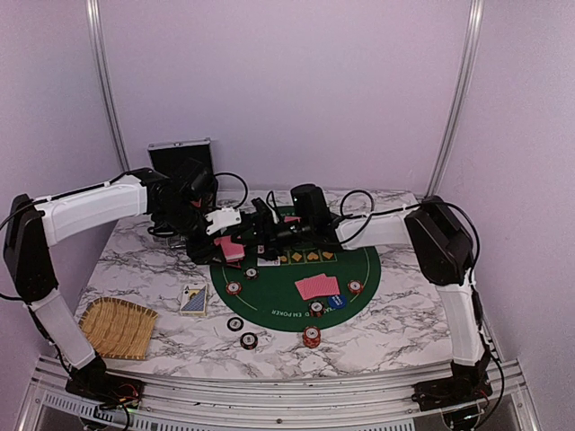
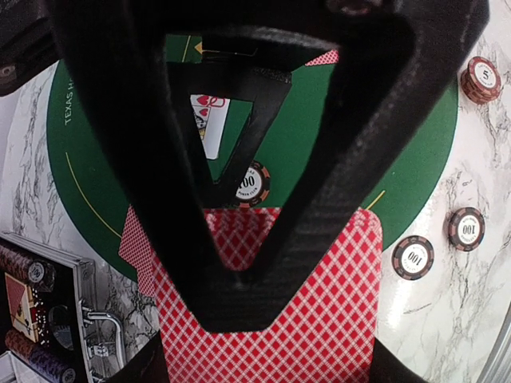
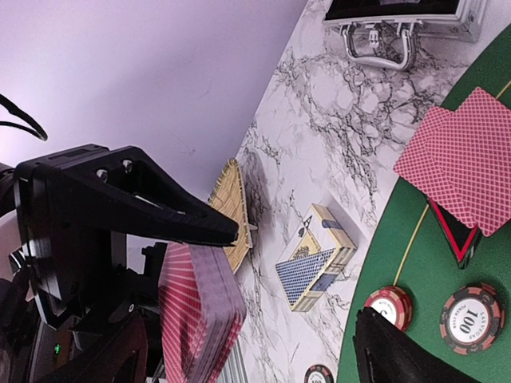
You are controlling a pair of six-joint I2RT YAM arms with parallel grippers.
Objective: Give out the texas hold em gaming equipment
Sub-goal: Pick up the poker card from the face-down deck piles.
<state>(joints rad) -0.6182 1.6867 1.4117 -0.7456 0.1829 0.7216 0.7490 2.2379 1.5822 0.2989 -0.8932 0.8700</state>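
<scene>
My left gripper (image 1: 229, 247) is shut on a deck of red-backed playing cards (image 2: 319, 319), held over the left edge of the green felt mat (image 1: 287, 310). My right gripper (image 1: 258, 233) stands open around the deck (image 3: 200, 311), and one black finger (image 2: 239, 303) lies across the top card. Two red-backed cards (image 1: 318, 287) lie fanned on the mat beside the blue dealer button (image 1: 336, 302). Poker chips (image 1: 234, 288) (image 1: 356, 287) (image 1: 311, 337) sit scattered on the mat and the marble. A face-up card (image 2: 209, 120) lies on the felt.
A blue-and-yellow card box (image 1: 193, 299) lies left of the mat. The woven straw tray (image 1: 117, 328) sits at the near left corner. The silver case (image 1: 180, 157) stands open at the back left, with chips inside (image 2: 32, 271). Both arms cross above the mat's far left.
</scene>
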